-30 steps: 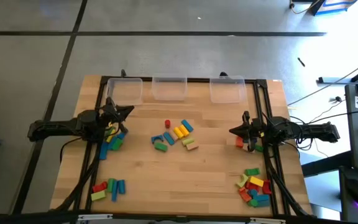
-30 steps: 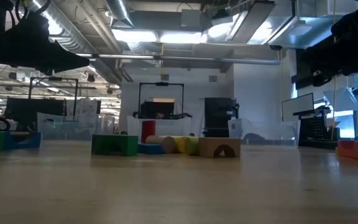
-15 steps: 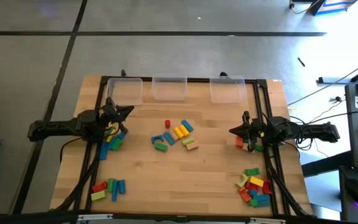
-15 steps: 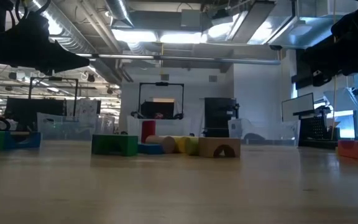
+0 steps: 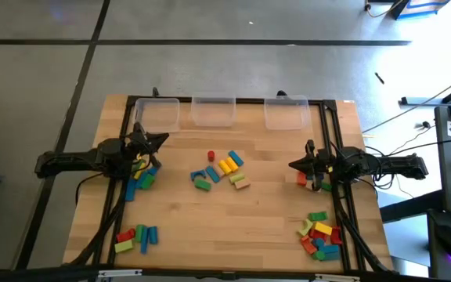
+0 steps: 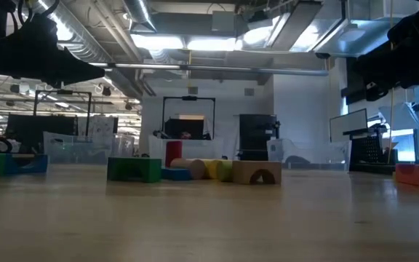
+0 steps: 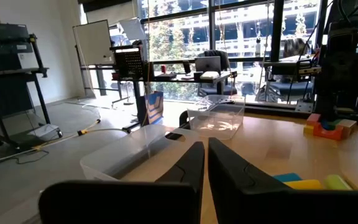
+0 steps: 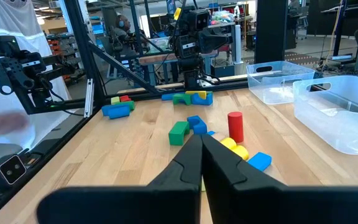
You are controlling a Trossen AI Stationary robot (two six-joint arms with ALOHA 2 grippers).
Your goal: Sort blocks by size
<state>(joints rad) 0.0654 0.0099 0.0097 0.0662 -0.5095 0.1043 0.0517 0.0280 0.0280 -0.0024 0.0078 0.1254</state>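
Note:
Small coloured blocks lie flat on the wooden table in groups: a middle cluster [image 5: 220, 169] with an upright red cylinder [image 8: 235, 126], a group [image 5: 140, 177] beside my left arm, one [image 5: 136, 237] near the front left, one [image 5: 320, 234] near the front right, and a few [image 5: 304, 178] under my right arm. My left gripper [image 5: 163, 138] is shut and empty above the table's left side; it also shows in the left wrist view [image 7: 205, 163]. My right gripper [image 5: 291, 164] is shut and empty above the right side, pointing at the middle cluster [image 8: 201, 155].
Three clear plastic bins [image 5: 160, 113], [image 5: 213, 110], [image 5: 286, 113] stand in a row along the table's far edge. A black frame [image 5: 128, 117] borders the table's left, far and right sides. Bare wood lies between the block groups.

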